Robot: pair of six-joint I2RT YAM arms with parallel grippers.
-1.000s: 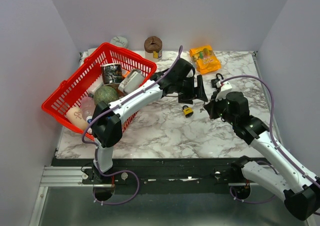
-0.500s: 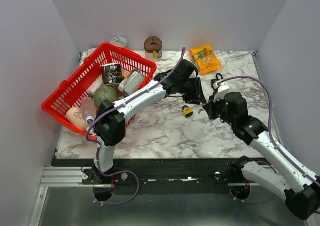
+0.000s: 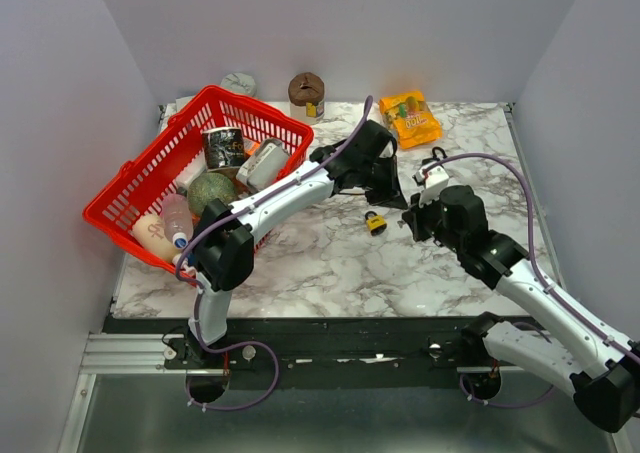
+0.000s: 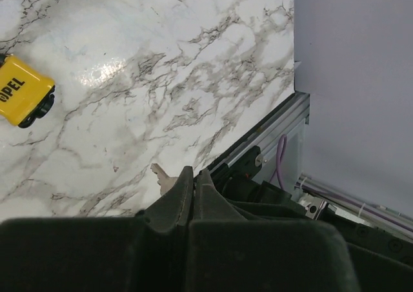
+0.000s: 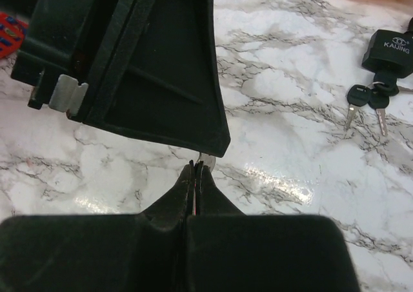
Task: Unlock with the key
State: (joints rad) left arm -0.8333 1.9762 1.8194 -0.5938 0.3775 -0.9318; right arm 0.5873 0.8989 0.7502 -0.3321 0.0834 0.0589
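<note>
Top external view: the left claw [image 3: 398, 195] and the right claw [image 3: 410, 220] are meeting tip to tip just right of the yellow padlock [image 3: 375, 221], which is lying on the marble bench [image 3: 330, 263]. The key is too small to pick out here.

Left wrist view: the left claw is clenching tight. A silver key [image 4: 162, 176] is jutting out beside its fingertips, lower right of the yellow padlock; whether the pads are pinching it I cannot tell.

Right wrist view: the right claw is clenching too, apparently nipping the key's metal end, with the left claw crowding in above.

By my judgement the key is being regripped or handed over, not yet inserted. Next, one claw needs a firm hold, with the blade lining up to the yellow padlock's keyhole.
</note>
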